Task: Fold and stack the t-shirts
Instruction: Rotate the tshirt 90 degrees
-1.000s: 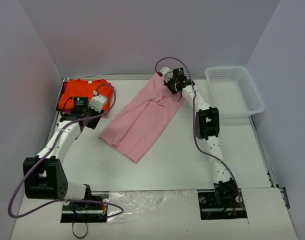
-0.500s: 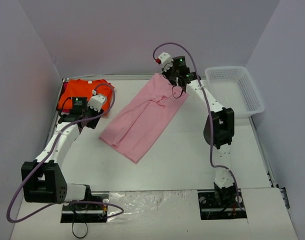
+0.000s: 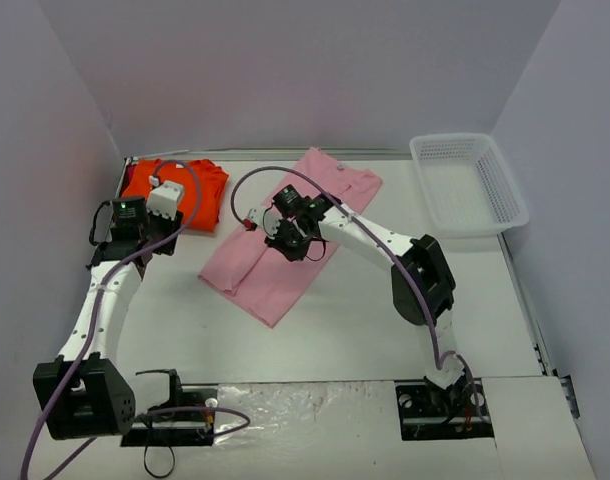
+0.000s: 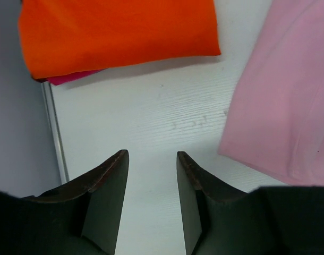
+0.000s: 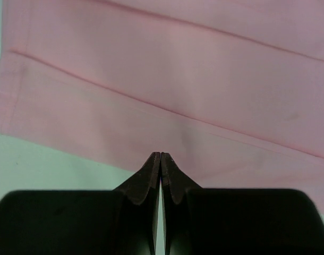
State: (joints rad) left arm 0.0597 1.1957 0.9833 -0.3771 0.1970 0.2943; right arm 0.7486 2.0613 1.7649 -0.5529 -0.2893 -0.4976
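Since the right end effector (image 5: 160, 155) moved back to the middle of the pink shirt (image 5: 204, 79) | shut, empty, shirt just under it | left end effector (image 4: 151, 154) half open, empty, orange shirt (image 4: 119, 32) ahead | cross fold likely next

Pink shirt (image 3: 265, 270) and orange shirt (image 3: 193, 185) look like soft, matt cloth; basket (image 3: 465, 190) plastic mesh; table (image 4: 151, 106) matt, faintly grained.

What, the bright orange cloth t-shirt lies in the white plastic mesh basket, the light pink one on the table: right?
No. The top external view shows the bright orange cloth t-shirt on the table, like the light pink one, not in the white plastic mesh basket.
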